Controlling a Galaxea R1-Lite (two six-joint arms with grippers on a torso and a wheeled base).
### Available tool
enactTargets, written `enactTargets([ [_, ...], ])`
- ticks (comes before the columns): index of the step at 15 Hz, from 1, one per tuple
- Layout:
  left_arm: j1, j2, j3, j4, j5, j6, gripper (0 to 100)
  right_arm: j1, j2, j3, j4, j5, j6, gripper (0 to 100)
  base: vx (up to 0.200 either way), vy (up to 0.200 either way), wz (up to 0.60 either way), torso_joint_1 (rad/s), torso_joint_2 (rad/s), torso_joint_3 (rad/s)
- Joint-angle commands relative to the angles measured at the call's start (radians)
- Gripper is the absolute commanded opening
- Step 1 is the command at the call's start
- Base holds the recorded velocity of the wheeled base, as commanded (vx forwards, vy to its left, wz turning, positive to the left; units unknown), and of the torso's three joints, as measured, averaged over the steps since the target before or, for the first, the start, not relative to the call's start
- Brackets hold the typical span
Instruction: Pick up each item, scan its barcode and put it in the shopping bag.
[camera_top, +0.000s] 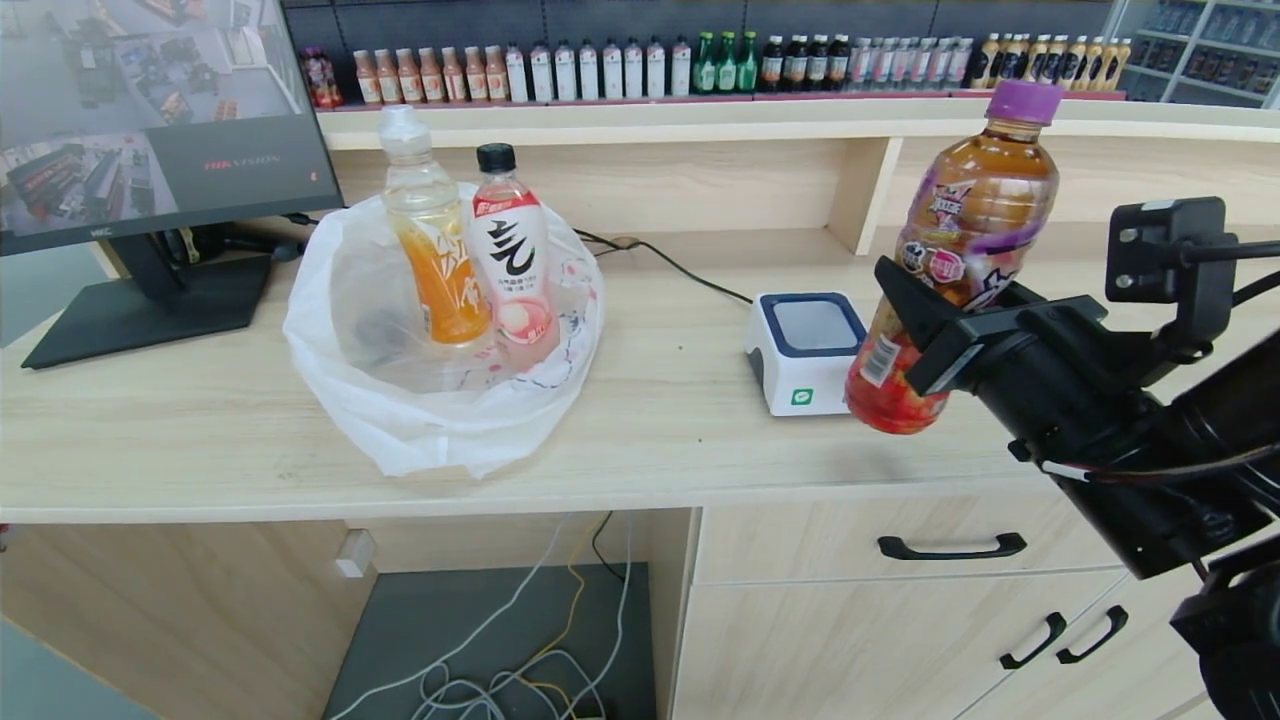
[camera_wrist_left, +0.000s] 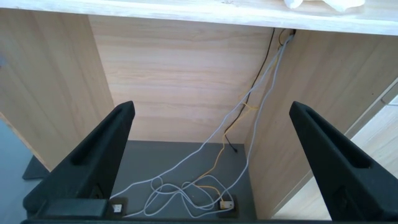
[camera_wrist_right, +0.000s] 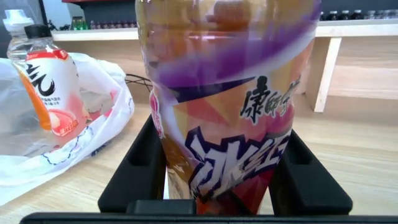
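My right gripper (camera_top: 935, 335) is shut on a purple-capped tea bottle (camera_top: 960, 250), held tilted in the air just right of the white barcode scanner (camera_top: 805, 350). Up close, the tea bottle (camera_wrist_right: 230, 99) sits between the black fingers (camera_wrist_right: 134, 168). A white plastic shopping bag (camera_top: 440, 400) lies on the counter left of the scanner. In it stand an orange drink bottle (camera_top: 435, 240) and a pink-labelled bottle (camera_top: 512, 260) with a black cap. My left gripper (camera_wrist_left: 211, 162) hangs open below the counter, with nothing between its fingers.
A monitor (camera_top: 150, 110) on a black stand occupies the counter's far left. A wooden ledge (camera_top: 700, 125) with a row of bottles runs behind the counter. Drawers (camera_top: 950, 545) sit below on the right, and loose cables (camera_wrist_left: 205, 186) lie on the floor under the counter.
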Motion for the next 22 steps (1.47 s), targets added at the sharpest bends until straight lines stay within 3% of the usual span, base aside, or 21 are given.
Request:
enactTargets([
  [1, 0.000, 0.000, 0.000, 0.000, 0.001, -0.001, 100, 0.004, 0.014, -0.005, -0.001, 0.005, 0.000, 0, 0.000, 0.200, 0.00, -0.002, 0.00, 0.007],
  [15, 0.000, 0.000, 0.000, 0.000, 0.001, -0.001, 100, 0.007, -0.011, -0.008, -0.004, 0.009, 0.000, 0, 0.000, 0.200, 0.00, 0.003, 0.00, 0.002],
  [22, 0.000, 0.000, 0.000, 0.000, 0.001, 0.002, 100, 0.007, 0.015, -0.091, -0.005, 0.025, 0.000, 0, 0.000, 0.000, 0.00, 0.000, 0.00, 0.000],
])
